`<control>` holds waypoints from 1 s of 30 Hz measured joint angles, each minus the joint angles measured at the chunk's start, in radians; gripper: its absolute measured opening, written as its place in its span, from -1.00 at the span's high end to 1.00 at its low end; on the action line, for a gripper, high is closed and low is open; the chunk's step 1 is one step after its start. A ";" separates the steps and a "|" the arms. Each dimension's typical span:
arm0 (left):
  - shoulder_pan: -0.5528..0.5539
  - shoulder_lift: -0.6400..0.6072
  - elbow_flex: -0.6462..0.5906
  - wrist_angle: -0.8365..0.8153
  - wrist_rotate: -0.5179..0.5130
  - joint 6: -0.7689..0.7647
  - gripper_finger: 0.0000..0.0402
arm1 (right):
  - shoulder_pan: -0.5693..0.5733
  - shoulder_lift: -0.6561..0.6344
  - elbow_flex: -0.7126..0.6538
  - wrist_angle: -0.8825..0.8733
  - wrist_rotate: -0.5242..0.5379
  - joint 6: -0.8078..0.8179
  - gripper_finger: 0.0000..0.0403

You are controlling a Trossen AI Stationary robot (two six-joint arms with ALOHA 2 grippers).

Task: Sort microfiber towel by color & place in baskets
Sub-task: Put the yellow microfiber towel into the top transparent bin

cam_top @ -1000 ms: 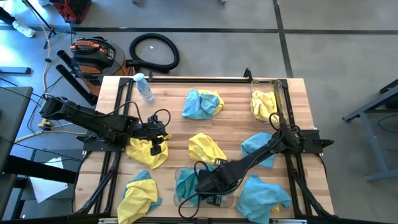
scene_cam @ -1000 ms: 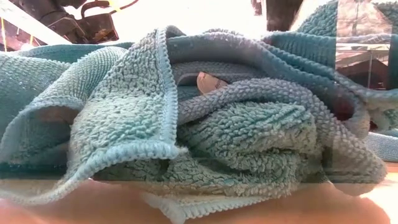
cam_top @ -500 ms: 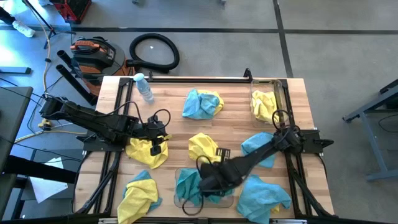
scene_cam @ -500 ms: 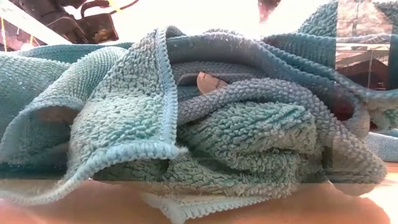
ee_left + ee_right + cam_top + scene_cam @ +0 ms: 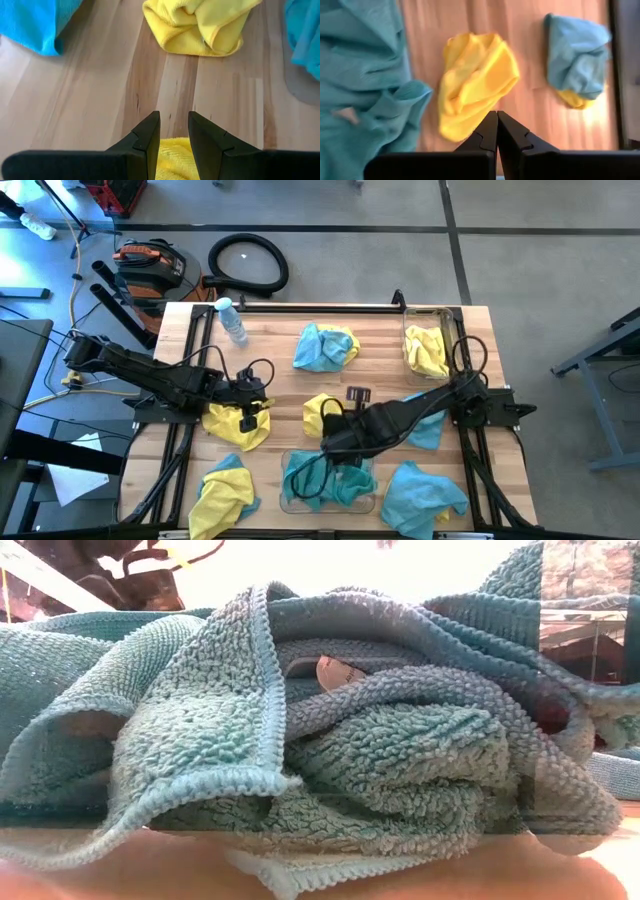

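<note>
Teal towels (image 5: 330,480) fill the near basket (image 5: 285,502), yellow ones (image 5: 424,350) the far-right basket (image 5: 452,320); right gripper (image 5: 338,438) hovers closed and empty over a loose yellow towel (image 5: 318,414), left gripper (image 5: 250,420) part-open above another (image 5: 232,428).

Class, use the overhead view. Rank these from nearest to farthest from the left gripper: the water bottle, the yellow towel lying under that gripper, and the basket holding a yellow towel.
1. Yellow towel, directly beneath the left gripper.
2. Water bottle, far-left table corner.
3. Basket with a yellow towel, far-right corner.
</note>
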 joint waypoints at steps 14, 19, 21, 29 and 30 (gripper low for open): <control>0.000 0.000 -0.002 0.007 0.000 0.011 0.56 | -0.088 -0.437 -0.825 0.685 -0.116 -0.064 1.00; 0.000 0.000 -0.002 0.093 -0.012 0.069 0.56 | -0.138 -0.676 -1.177 1.009 -0.079 -0.022 1.00; 0.000 0.000 -0.002 0.157 -0.012 0.109 0.56 | -0.161 -0.739 -1.286 1.131 -0.052 -0.029 1.00; 0.000 0.000 -0.002 0.299 -0.015 0.230 0.56 | -0.279 -0.803 -1.501 1.479 -0.083 -0.072 0.89; 0.000 0.000 -0.002 0.298 -0.019 0.240 0.56 | -0.289 -0.796 -1.502 1.491 -0.109 -0.058 0.84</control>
